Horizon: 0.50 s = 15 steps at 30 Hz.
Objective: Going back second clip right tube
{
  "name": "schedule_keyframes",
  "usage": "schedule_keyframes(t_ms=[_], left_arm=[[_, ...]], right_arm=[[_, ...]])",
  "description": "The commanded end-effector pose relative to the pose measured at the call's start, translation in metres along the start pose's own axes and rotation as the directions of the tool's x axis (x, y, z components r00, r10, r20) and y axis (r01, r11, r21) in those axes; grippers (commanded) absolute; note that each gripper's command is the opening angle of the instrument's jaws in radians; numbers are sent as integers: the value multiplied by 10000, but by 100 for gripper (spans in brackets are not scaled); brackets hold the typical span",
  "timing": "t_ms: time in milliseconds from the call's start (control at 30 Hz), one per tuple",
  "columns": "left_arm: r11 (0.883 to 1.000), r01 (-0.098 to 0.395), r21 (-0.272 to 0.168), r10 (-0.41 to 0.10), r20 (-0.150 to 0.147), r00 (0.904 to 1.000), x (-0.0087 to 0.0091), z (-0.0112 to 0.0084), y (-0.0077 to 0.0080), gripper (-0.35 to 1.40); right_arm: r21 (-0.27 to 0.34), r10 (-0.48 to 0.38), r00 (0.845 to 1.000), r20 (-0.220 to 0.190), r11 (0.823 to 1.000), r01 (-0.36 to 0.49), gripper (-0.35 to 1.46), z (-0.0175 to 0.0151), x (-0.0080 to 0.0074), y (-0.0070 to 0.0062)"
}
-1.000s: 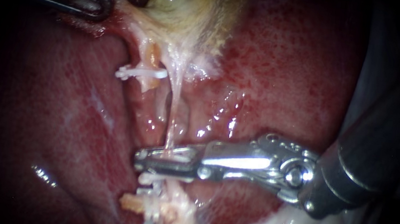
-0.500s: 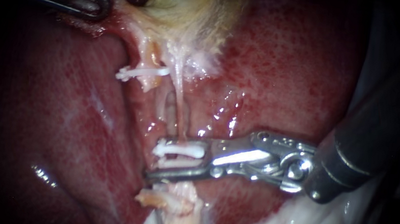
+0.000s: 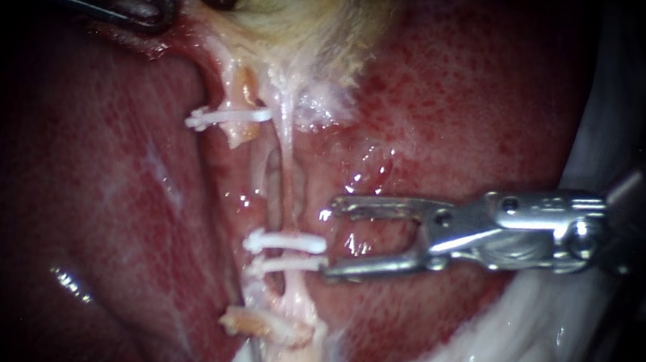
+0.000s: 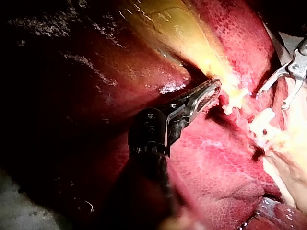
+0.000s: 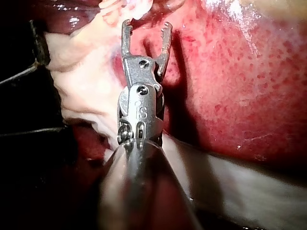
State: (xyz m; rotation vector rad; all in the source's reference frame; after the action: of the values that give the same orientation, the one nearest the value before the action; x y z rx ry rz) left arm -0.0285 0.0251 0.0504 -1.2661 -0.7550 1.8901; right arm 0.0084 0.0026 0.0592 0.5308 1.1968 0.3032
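My right instrument (image 3: 333,237) stands with its jaws open and empty, just right of the right tube (image 3: 285,160), a thin pale strand. Two white clips cross that tube: an upper clip (image 3: 288,242) and a lower clip (image 3: 289,264) close under it; the lower jaw's tip is next to the lower clip. A third white clip (image 3: 229,117) sits on the left tube's stump. My left instrument (image 3: 160,8) is shut on tissue at the gallbladder's (image 3: 311,1) neck. Its grip shows in the left wrist view (image 4: 206,93). The right wrist view shows the open jaws (image 5: 146,28).
Red, wet liver (image 3: 470,100) lies all around the tubes. White fatty tissue (image 3: 515,349) runs along the lower right under my right instrument's shaft. A pale cut stump (image 3: 250,323) sits below the two clips.
My right instrument's jaws opened off the right tube, leaving a second white clip on it, and drew back to the right. The left instrument held still.
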Motion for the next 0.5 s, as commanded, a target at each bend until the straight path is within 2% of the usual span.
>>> schedule_keyframes(t_ms=[33,133,267,500], left_arm=[[10000,-2,-3,2,0,10000,0,0,0,-35],[10000,-3,0,3,-1,10000,0,1,-1,-35],[10000,-31,42,31,-14,10000,-5,7,-3,-35],[9999,-171,-28,171,63,9998,-28,36,-12,-35]], right_arm=[[-74,-202,9998,74,9998,203,50,-9,2,0],[-287,-616,9978,263,9976,623,50,-33,10,2],[-465,-885,9956,299,9949,898,50,-52,15,4],[-379,-1061,9939,302,9935,1073,50,-53,12,1]])
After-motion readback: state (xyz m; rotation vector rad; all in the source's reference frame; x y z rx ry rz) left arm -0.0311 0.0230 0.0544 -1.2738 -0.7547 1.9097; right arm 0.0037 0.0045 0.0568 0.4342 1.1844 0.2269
